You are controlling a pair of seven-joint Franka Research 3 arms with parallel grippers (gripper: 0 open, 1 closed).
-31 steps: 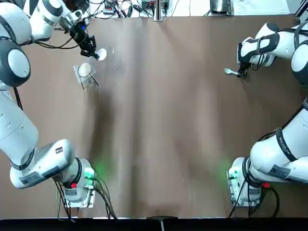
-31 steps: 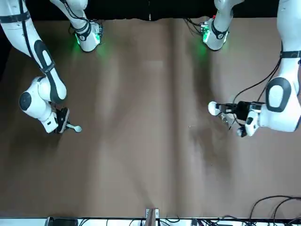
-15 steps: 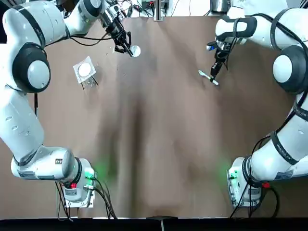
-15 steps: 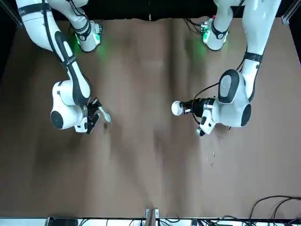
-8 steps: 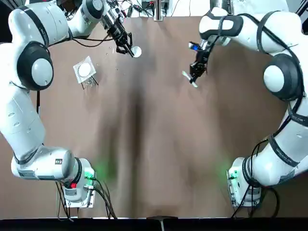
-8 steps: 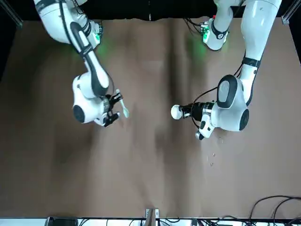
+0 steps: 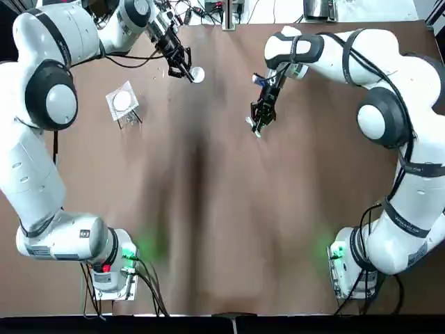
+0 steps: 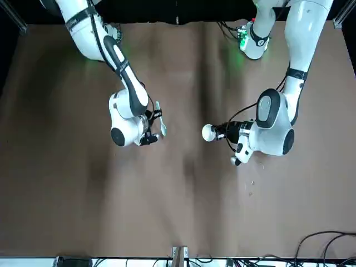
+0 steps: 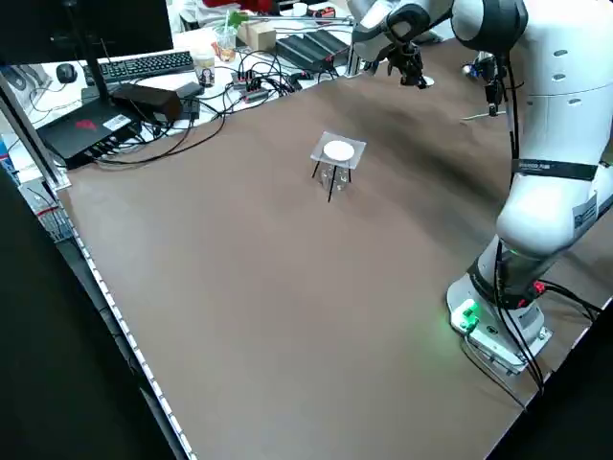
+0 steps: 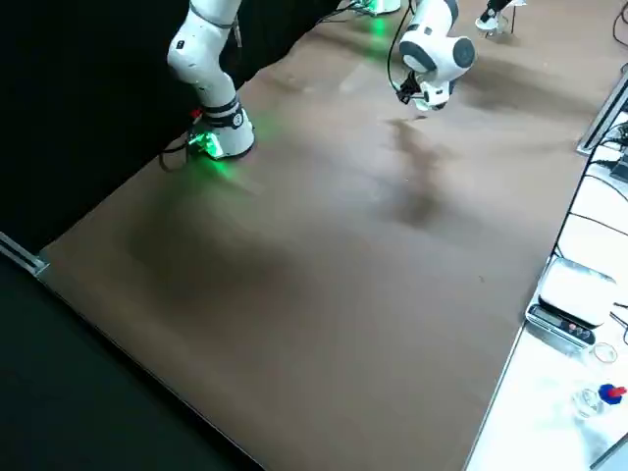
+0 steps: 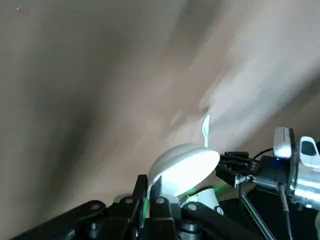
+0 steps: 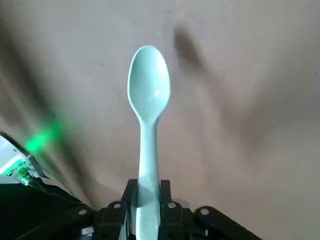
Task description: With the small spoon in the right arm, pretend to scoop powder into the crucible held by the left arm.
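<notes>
A small white crucible (image 7: 197, 74) hangs above the far part of the table, and my left gripper (image 7: 182, 68) is shut on its rim. The front view shows the crucible (image 8: 208, 132) ahead of that gripper (image 8: 222, 132). My right gripper (image 7: 263, 111) is shut on the handle of a small pale spoon (image 7: 254, 125), right of the crucible and a little nearer, with a gap between them. In the right wrist view the spoon (image 12: 149, 100) points straight out, bowl empty. In the left wrist view the crucible (image 11: 182, 167) fills the foreground and the spoon (image 11: 205, 129) stands beyond it.
A small clear stand with a white disc (image 7: 122, 103) sits on the table's left part, also in the left side view as the stand (image 9: 337, 153). Cables and lab gear line the far edge (image 9: 239, 77). Arm bases with green lights (image 7: 128, 252) stand at the near edge.
My right arm has carried the spoon leftward from the table's right edge toward the crucible. The left gripper moved right with the crucible earlier and now holds still.
</notes>
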